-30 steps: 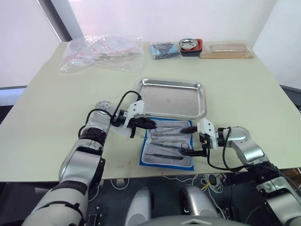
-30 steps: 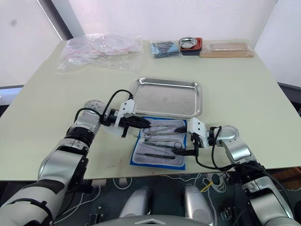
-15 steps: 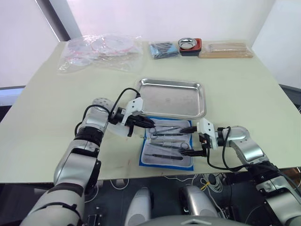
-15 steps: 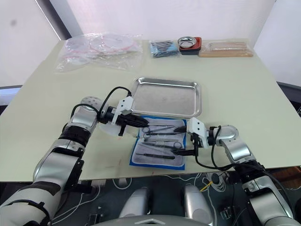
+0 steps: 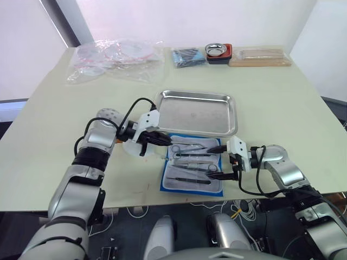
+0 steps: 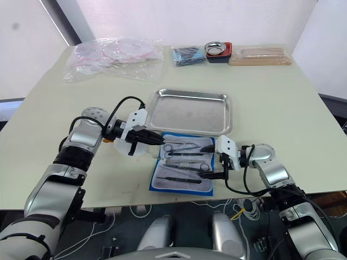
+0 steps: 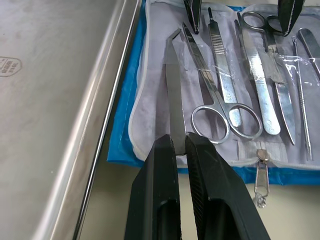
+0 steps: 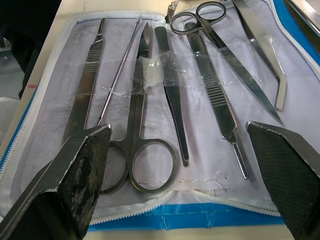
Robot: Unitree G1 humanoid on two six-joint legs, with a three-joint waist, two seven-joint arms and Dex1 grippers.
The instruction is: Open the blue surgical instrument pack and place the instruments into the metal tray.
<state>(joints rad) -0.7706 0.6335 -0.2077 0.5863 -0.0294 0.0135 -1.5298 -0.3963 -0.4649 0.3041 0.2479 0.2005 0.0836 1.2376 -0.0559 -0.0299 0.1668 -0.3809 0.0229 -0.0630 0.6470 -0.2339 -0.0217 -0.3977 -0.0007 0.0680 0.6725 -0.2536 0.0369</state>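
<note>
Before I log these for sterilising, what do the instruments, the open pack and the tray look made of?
The instruments look like polished steel: silver and mirror-bright, some with ridged grips. The blue surgical instrument pack seems fabric outside, with a zip edge and a whitish inner face under a glossy clear plastic strip. The metal tray looks like brushed stainless steel with a shiny rolled rim, though the exact alloy can't be told.

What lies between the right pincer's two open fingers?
The open blue surgical instrument pack with its instruments lies between the right pincer's spread fingers, as the right wrist view shows.
</note>
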